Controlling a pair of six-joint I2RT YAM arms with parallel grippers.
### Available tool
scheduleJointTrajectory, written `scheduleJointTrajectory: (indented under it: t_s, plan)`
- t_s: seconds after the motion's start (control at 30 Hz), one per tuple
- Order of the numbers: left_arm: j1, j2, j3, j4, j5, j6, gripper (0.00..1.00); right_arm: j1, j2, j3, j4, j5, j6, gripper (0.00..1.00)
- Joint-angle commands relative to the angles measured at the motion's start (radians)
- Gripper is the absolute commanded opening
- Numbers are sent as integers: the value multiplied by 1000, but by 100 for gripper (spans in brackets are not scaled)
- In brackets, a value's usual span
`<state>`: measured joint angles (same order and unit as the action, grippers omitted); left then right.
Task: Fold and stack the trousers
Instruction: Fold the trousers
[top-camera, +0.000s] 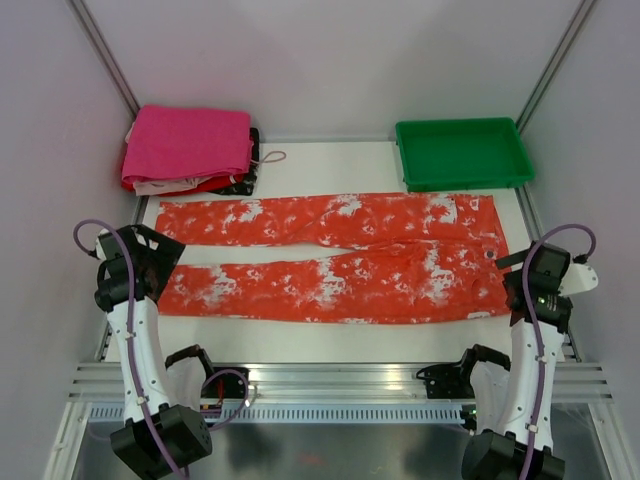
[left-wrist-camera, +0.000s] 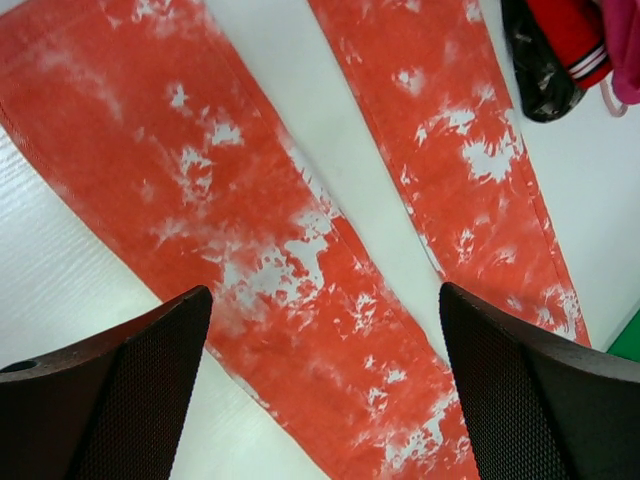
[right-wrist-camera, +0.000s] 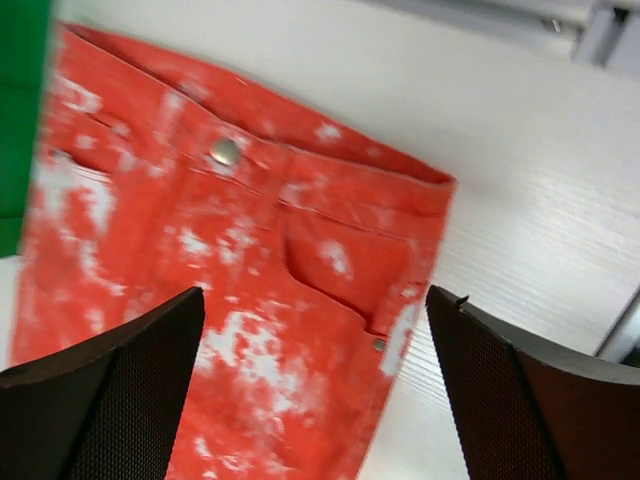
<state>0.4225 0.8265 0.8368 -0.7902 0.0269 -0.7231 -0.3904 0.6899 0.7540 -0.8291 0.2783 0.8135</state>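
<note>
Trousers (top-camera: 335, 258) lying flat, full length, on bench (top-camera: 300, 340)
Left hand (left-wrist-camera: 325, 295) hovering spread above leg end; right hand (right-wrist-camera: 315, 295) hovering spread above waist end; both gripping nothing

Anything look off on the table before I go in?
Nothing serious. The orange trousers lie flat, legs apart. Only a thin loop pokes out from the folded pile at far left.

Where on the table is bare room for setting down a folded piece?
Free: the far strip of table between the clothes stack and green tray, and the near strip before the trousers. Crowded: the middle, which the trousers cover.
</note>
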Motion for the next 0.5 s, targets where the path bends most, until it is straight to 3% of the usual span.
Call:
scheduleJointTrajectory:
  t_s: [0.0, 0.17, 0.47]
  plan:
    - [4, -10, 1, -50, 46, -45, 100, -1, 2, -126, -76, 16, 131, 98]
    - [2, -6, -4, -55, 61, -29, 100, -1, -46, -192, -64, 151, 168, 98]
    - [2, -18, -1, -78, 9, -33, 100, -2, 151, -248, 65, 117, 277, 98]
